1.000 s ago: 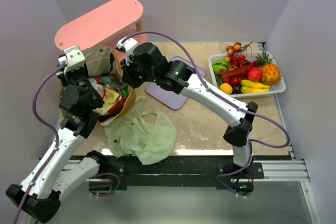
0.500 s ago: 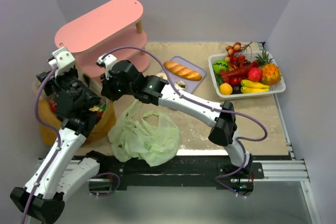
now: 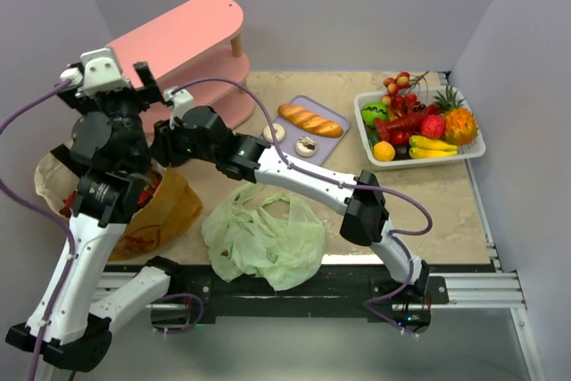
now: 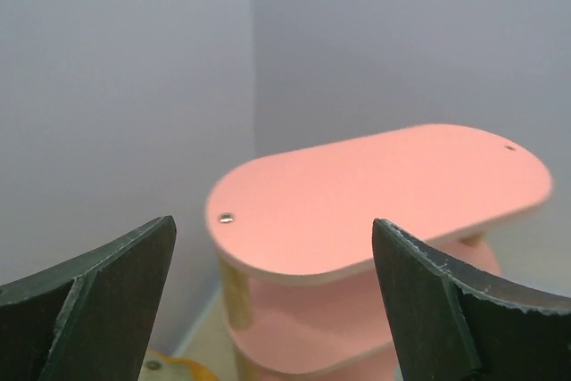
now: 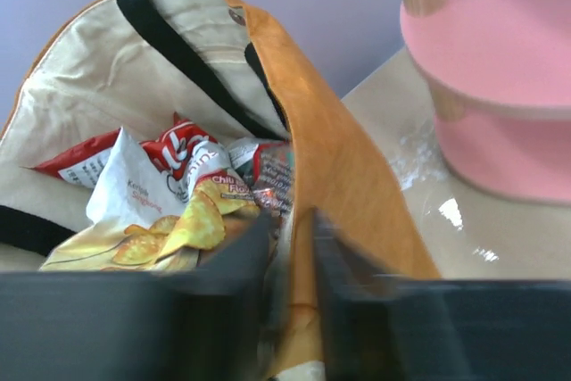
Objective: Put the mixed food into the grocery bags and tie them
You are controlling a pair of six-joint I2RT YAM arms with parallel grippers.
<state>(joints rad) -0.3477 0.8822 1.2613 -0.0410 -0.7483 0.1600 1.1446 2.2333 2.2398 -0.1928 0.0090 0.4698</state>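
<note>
The brown grocery bag (image 3: 174, 211) lies slumped at the table's left, its mouth toward the wall. In the right wrist view its orange-brown wall (image 5: 352, 176) and black handles frame shiny red and white snack packets (image 5: 169, 194) inside. My right gripper (image 5: 290, 220) (image 3: 166, 137) straddles the bag's rim, fingers slightly apart and blurred. My left gripper (image 4: 272, 220) (image 3: 125, 86) is raised above the bag, wide open and empty, facing the pink shelf. The pale-green plastic bag (image 3: 268, 238) lies crumpled near the front edge. A bread loaf (image 3: 310, 120) and small pale round pieces (image 3: 274, 132) rest on a purple board.
A pink three-tier shelf (image 3: 178, 37) (image 4: 384, 194) stands at the back left, close behind both grippers. A white tray (image 3: 477, 151) of toy fruit sits at the back right. The right arm stretches across the table above the green bag.
My left gripper has let go, opened wide and risen away from the brown bag. The right gripper moved left and its jaws parted. The brown bag has slumped leftward.
</note>
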